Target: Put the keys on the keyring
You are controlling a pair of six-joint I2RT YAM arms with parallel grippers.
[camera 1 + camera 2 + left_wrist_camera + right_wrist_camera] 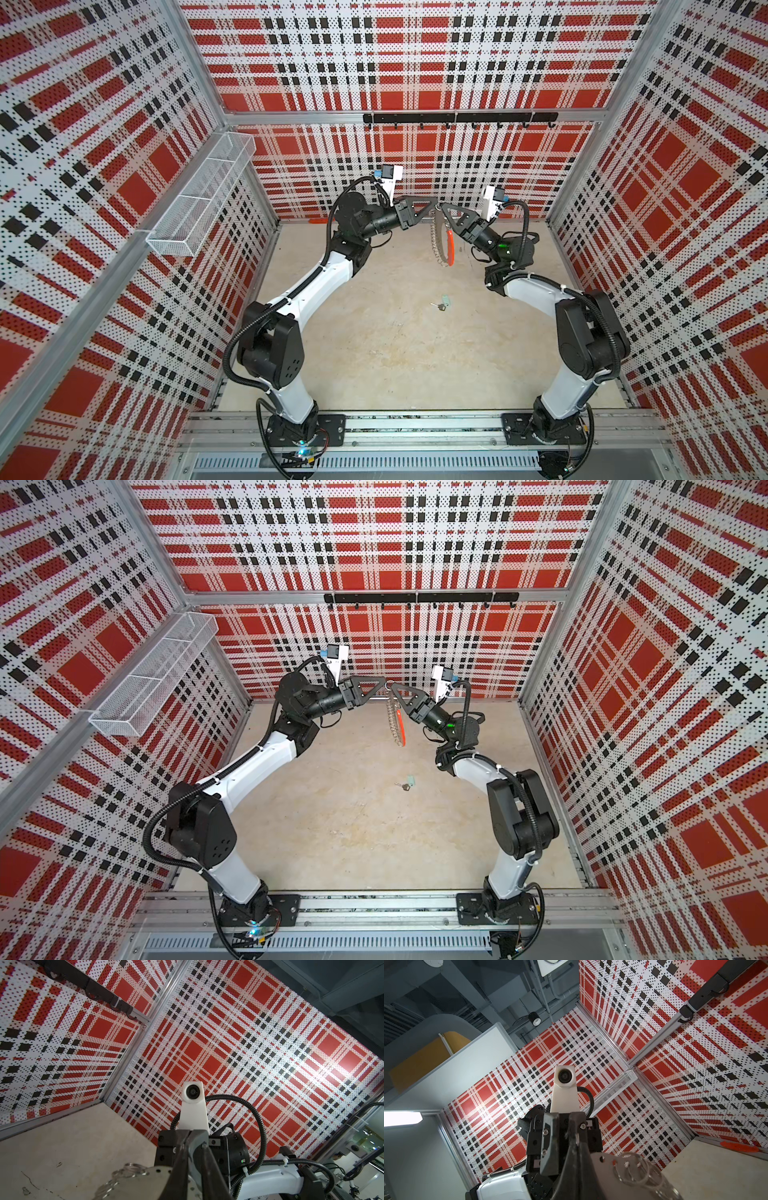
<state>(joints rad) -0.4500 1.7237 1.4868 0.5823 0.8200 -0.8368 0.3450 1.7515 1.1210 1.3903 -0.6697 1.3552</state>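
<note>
Subject: the keyring [441,243] hangs edge-on in the air, clear of the bench [374,357]. Its orange-red arc [450,249] faces the right arm and its wire clips [434,239] face the left.

The right hand [443,206] is clamped on the keyring's top edge. The left hand [433,205] meets the same edge. Whether it grips or only touches cannot be told.

The keys [441,306] lie flat on the bench, well below the keyring and nearer the arm bases, held by nothing.

Risks, as judged:
- If one hand lets go before the other grips, the keyring may swing or drop.
- The keys are tiny and lie flat, so a pinch could slip off them.
- The clips are small, so a swaying keyring would spoil threading.

Count:
- One keyring.
- One bunch of keys with one tag.
- Two hands.
- One orange-red strip [318,221], by the wall beyond the keyring.
- Clips too many and too fine to count.
</note>
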